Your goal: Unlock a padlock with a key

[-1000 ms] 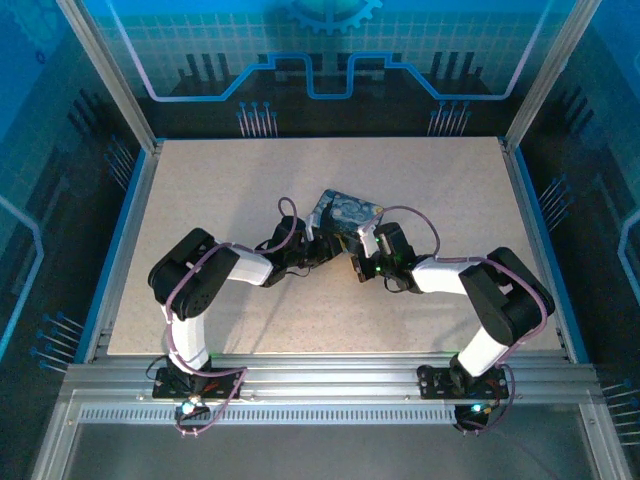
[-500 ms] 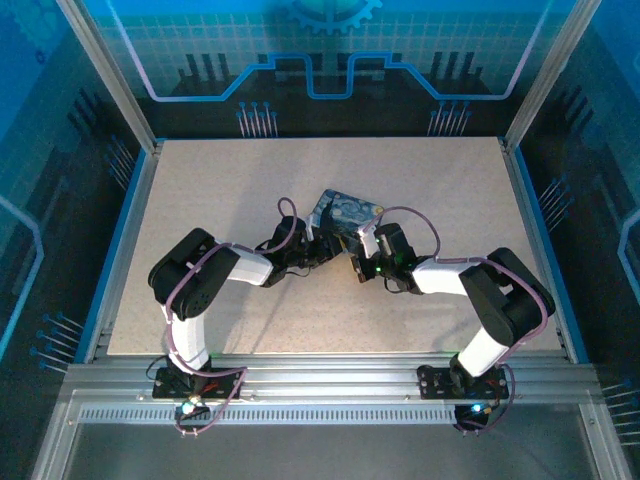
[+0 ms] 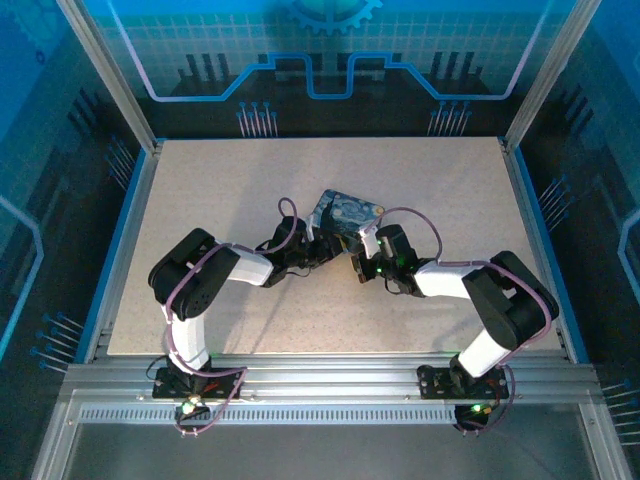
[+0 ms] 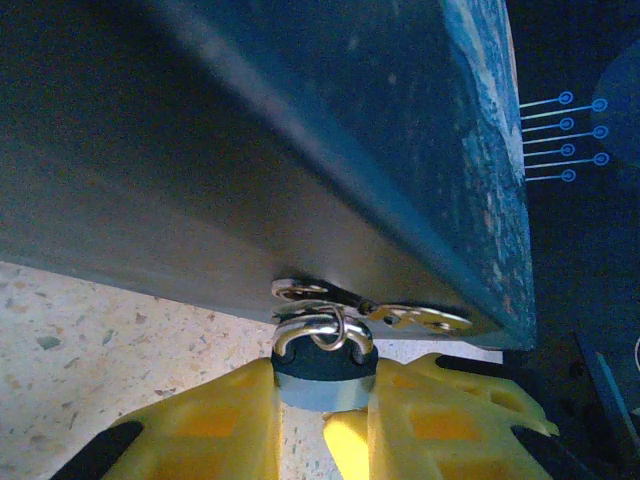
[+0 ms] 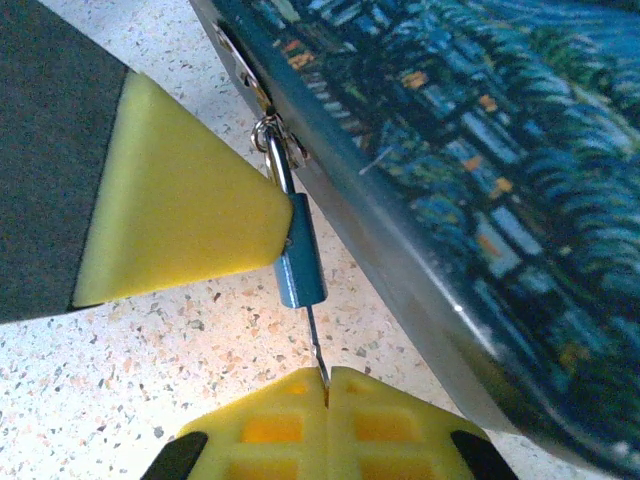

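Table, pale and speckled, takes up the middle of the top view inside a blue-edged frame. Across its lower half the left arm and the right arm bend inward, and their wrists meet just below the centre of the frame.

Above that meeting point lies a dark blue rectangular tin painted with swirls, turned at a slant. In the left wrist view the tin covers the upper part of the frame. In the right wrist view its painted face runs from the top centre down to the lower right.

The left claw stands narrow. Its yellow fingers sit on either side of the padlock's body and hold it. One of its pads shows at the left of the right wrist view, pressed against the lock's side.

The right claw is pinched fully together at the bottom centre, gripping the key.

A silvery hasp sticks out from the tin's lower edge, and the shackle loops through it.

The padlock, small and silvery-blue, hangs from that hasp, just beside the tin's wall and above the table. In the left wrist view it sits at the bottom centre.

The key, a thin dark sliver, rises from between the right claw's closed tips to the padlock's lower end. How far it goes in cannot be told.
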Action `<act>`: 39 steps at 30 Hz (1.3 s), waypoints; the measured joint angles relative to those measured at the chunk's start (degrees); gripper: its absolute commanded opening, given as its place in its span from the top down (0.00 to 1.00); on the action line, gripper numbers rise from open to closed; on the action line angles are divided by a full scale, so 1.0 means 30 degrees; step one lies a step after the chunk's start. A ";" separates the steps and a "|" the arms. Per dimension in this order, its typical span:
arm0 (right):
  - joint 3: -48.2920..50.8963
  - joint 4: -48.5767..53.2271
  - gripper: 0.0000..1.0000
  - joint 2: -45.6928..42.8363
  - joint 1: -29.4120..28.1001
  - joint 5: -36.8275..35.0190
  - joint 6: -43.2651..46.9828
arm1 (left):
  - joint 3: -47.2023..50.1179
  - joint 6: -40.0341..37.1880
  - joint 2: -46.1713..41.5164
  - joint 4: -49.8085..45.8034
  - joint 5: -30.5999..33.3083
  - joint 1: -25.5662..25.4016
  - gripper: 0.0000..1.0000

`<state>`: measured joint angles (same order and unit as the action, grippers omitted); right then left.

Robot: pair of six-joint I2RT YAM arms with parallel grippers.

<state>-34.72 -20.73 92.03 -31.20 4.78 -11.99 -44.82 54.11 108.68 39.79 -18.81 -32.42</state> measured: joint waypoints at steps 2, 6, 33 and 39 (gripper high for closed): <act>0.0007 0.0000 0.98 -0.0044 -0.0015 -0.0036 0.0000 | 0.0000 0.0000 0.0000 0.0000 0.0000 0.0000 0.75; 0.0007 -0.0058 0.98 -0.0066 -0.0015 -0.0102 -0.0007 | 0.0000 0.0000 0.0000 0.0007 0.0007 0.0000 0.75; 0.0678 -0.3519 0.99 0.1013 -0.0481 -0.0954 -0.0240 | 0.0015 0.0517 0.0000 0.0255 0.0860 0.0007 0.75; 0.0940 -0.4284 1.00 0.1202 -0.0481 -0.1064 0.0350 | 0.0015 0.0576 0.0000 0.0255 0.0852 0.0000 0.75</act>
<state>-31.90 -33.58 95.64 -32.64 1.58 -10.94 -44.77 55.83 108.68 40.56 -16.25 -32.42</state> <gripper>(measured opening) 0.062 0.255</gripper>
